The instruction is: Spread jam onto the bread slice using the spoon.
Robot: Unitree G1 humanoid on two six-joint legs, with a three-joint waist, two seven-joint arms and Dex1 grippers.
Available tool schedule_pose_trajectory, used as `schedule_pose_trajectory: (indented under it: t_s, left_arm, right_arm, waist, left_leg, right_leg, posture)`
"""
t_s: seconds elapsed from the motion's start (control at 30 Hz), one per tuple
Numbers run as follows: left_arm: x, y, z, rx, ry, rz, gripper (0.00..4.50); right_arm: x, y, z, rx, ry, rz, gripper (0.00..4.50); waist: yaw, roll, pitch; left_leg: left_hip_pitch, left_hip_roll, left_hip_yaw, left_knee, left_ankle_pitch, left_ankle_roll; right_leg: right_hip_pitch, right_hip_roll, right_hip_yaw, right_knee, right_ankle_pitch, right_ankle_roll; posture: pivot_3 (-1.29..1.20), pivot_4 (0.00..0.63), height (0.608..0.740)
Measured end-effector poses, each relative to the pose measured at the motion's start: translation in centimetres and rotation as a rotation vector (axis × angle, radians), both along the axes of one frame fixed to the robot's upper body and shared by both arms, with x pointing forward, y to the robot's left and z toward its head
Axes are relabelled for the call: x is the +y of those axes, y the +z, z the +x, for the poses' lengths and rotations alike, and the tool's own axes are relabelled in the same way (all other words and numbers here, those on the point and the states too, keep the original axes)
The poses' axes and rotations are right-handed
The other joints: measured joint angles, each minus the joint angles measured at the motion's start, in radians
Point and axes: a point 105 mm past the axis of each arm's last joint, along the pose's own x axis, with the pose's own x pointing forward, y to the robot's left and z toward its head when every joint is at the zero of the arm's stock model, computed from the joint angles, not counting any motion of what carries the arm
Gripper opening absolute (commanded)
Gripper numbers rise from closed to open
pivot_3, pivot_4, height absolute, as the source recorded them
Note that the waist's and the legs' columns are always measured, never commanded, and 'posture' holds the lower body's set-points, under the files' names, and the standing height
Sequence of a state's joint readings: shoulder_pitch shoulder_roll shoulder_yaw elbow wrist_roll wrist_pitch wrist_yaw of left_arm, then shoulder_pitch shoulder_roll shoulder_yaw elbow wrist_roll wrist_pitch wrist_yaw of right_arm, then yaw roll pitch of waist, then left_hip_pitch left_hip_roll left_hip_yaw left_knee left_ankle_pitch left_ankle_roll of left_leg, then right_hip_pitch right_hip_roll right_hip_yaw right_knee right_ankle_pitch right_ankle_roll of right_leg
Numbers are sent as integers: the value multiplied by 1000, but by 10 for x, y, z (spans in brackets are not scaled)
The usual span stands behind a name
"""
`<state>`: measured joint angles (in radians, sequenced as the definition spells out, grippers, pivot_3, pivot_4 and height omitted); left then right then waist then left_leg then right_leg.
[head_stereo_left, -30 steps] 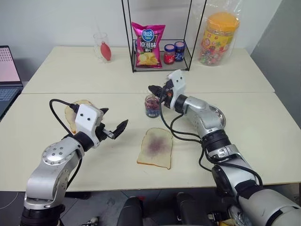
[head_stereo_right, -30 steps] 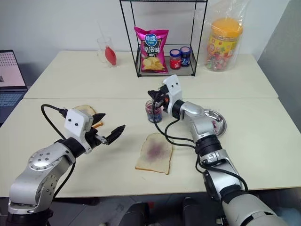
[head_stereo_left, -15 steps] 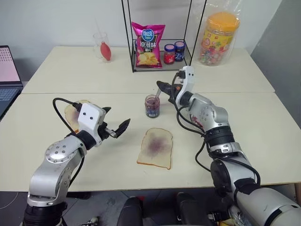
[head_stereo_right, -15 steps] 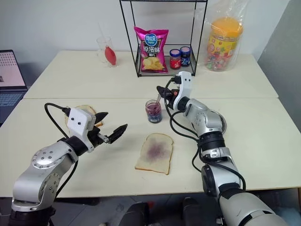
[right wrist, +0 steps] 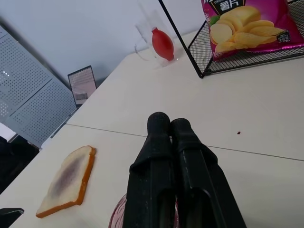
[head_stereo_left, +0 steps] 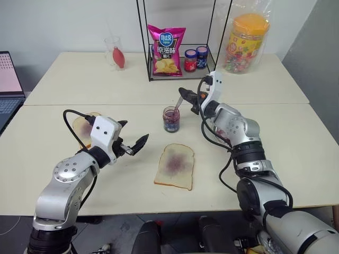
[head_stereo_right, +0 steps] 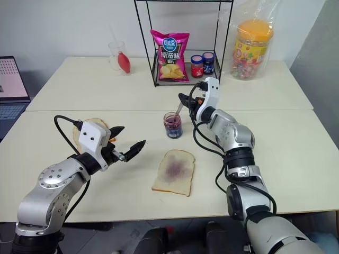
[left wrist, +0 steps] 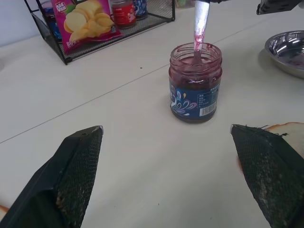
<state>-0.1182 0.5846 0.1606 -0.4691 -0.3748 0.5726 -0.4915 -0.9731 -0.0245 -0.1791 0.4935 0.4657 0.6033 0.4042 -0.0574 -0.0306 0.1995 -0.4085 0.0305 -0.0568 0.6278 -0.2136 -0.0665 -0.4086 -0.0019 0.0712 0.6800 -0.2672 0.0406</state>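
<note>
One open glass jar of jam (head_stereo_left: 171,119) stands near the middle of the front table, just short of the seam with the rear table. One spoon (head_stereo_left: 178,104) leans in it, bowl down in the jam, its handle pinched in the right gripper (head_stereo_left: 185,96), whose fingers are closed together. The left gripper (head_stereo_left: 132,143) hovers over the table's left half, fingers spread wide and holding nothing. Two bread slices lie on the front table: the bread slice (head_stereo_left: 175,166) with a purple smear lies nearer the front edge than the jar, and a second slice (head_stereo_left: 80,127) lies toward the left edge. One wire rack (head_stereo_left: 180,58) on the rear table holds one bag of chips (head_stereo_left: 166,50) and at least three small lidded jars (head_stereo_left: 195,59). One steel dish (left wrist: 288,49) sits right of the jam jar.
</note>
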Motion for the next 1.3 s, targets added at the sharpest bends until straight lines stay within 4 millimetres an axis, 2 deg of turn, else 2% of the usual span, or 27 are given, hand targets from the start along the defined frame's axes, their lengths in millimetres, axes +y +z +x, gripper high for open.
schedule_pose_trajectory:
  t_s: [0.6, 1.3]
  left_arm:
    - [4, -5, 2, -6, -4, -1, 4500]
    - [1, -11, 3, 4, -24, 0, 4500]
  right_arm:
    - [-5, 13, -1, -21, -26, 30, 42]
    - [-12, 15, -3, -6, -55, 67, 42]
  waist:
    - [0, 0, 0]
    - [0, 0, 0]
  left_leg:
    - [0, 0, 0, 0, 0, 0]
    - [0, 0, 0, 0, 0, 0]
  right_leg:
    - [0, 0, 0, 0, 0, 0]
    - [0, 0, 0, 0, 0, 0]
  posture:
    - [0, 150, 740]
    - [0, 150, 740]
